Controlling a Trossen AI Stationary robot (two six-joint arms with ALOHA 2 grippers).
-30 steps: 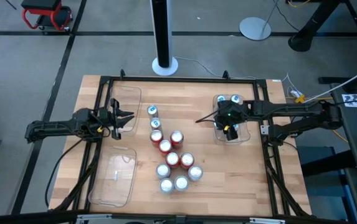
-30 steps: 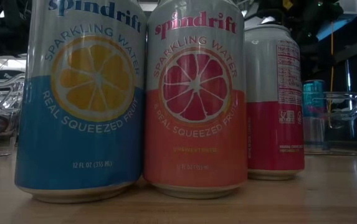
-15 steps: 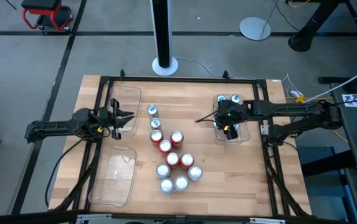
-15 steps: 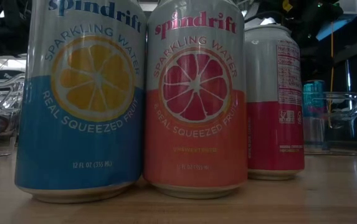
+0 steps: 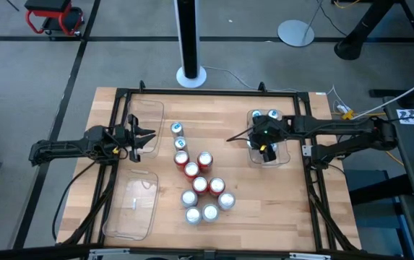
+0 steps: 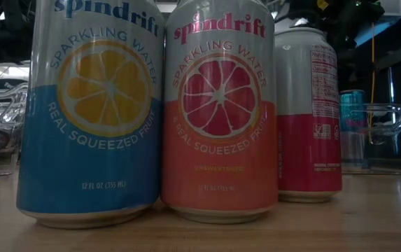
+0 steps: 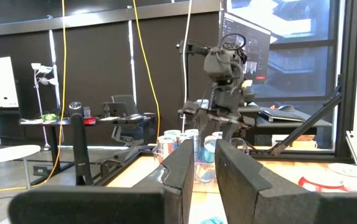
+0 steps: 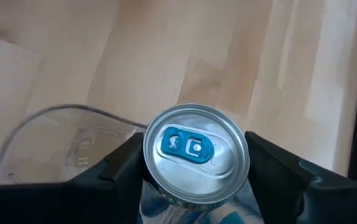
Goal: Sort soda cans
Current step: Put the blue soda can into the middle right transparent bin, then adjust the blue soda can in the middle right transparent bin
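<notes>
- The right claw (image 5: 266, 144) hangs over the clear tray (image 5: 285, 157) at the surface's three o'clock side. Its fingers (image 8: 122, 163) stand on either side of a blue-tabbed can (image 8: 195, 157), right against its rim; I cannot tell whether they press it or stand loose.
- Two more cans (image 5: 264, 115) stand at that tray's twelve o'clock end.
- The left claw (image 5: 147, 137) waits at nine o'clock, slightly open and empty, beside another clear tray (image 5: 145, 115).
- The remaining soda cans (image 5: 199, 184) stand clustered mid-surface (image 5: 300, 209), red and silver tops trailing toward six o'clock.
- A third tray (image 5: 131, 209) lies at seven o'clock.
</notes>
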